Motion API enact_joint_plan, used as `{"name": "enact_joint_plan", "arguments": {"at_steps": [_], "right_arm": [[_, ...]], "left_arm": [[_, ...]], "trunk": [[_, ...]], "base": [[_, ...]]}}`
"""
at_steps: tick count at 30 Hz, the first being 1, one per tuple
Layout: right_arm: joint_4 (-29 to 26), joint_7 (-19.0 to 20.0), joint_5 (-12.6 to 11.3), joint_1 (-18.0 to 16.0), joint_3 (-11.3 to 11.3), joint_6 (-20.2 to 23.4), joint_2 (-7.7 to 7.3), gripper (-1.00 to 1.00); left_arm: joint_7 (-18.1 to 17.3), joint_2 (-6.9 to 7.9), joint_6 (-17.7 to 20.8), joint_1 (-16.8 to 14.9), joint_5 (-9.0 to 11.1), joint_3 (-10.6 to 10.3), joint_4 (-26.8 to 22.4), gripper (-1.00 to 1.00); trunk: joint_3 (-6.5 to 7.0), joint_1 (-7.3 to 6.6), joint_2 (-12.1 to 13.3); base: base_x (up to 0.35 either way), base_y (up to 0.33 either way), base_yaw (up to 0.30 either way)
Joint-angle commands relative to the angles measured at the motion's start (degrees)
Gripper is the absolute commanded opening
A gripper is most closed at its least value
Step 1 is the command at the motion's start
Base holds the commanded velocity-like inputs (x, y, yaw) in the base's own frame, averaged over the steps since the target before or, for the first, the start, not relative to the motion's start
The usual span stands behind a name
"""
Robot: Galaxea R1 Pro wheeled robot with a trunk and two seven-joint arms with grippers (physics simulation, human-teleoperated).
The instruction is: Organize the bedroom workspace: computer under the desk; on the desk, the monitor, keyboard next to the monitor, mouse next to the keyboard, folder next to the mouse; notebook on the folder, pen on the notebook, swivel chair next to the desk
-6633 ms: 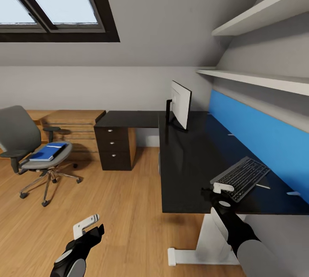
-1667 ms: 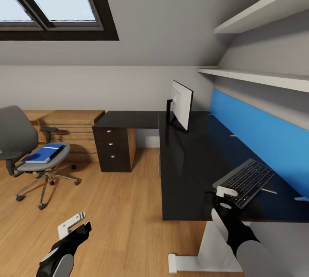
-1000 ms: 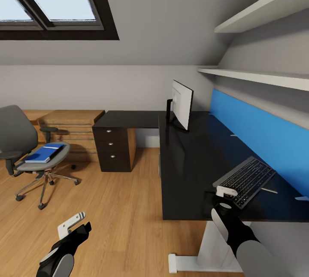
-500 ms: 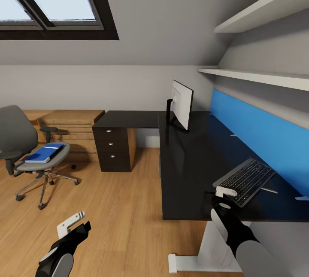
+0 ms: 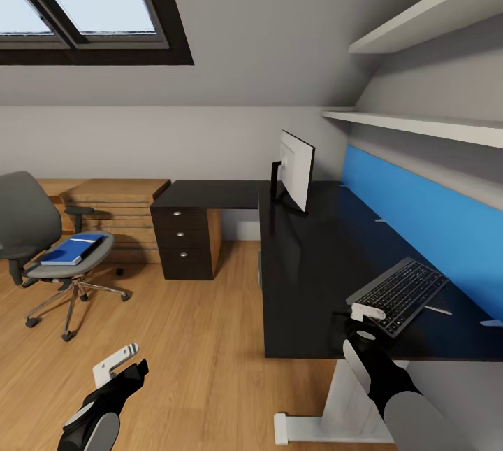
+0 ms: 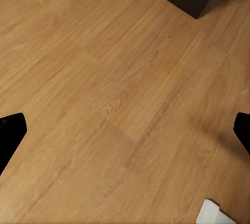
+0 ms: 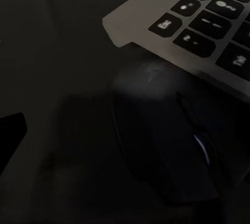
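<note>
Nothing among the task's things has shifted over the last seconds: since the oldest head picture the view has slid a little, the left arm has moved further out, and the right arm has stayed at the keyboard's near end.

Largest first, the desk (image 5: 307, 262) runs along the blue back panel (image 5: 419, 213), its glossy black top carrying the monitor (image 5: 296, 170) upright at the far end and the keyboard (image 5: 399, 294) well apart from it, near the front edge. Across the wood floor (image 5: 181, 339) stands the swivel chair (image 5: 42, 241), well away from the desk, with the folder (image 5: 72, 249) lying flat on its seat.

On the desk, the right gripper (image 5: 366, 311) hovers just at the keyboard's near corner; the right wrist view shows the dark mouse (image 7: 166, 151) lying beside that corner, touching or very nearly so. One dark fingertip shows at that view's edge, well clear of the mouse, so the jaws read as spread and hold nothing. The left gripper (image 5: 117, 366) hangs over bare floor, its fingers wide apart in the left wrist view.

The step in hand looks like finishing the mouse placement. Lifting the right arm straight up before swinging away would be wise, so a finger does not drag the mouse or nudge the keyboard. The folder on the chair seems next.
</note>
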Motion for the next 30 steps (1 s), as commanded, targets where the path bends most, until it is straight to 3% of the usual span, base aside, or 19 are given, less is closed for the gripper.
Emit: {"name": "enact_joint_plan", "arguments": {"at_steps": [1, 30], "right_arm": [[-0.1, -0.2, -0.2, 0.0, 0.1, 0.3, -0.01, 1.00], [-0.2, -0.2, -0.2, 0.0, 0.3, 0.3, -0.01, 1.00]], "left_arm": [[0.5, 0.06, 0.1, 0.0, 0.4, -0.1, -0.1, 1.00], [0.4, 0.06, 0.1, 0.0, 0.4, -0.1, 0.0, 1.00]], "trunk": [[-0.06, 0.00, 0.0], [-0.06, 0.00, 0.0]], "base": [[0.000, 0.000, 0.000], [-0.019, 0.033, 0.000]]}}
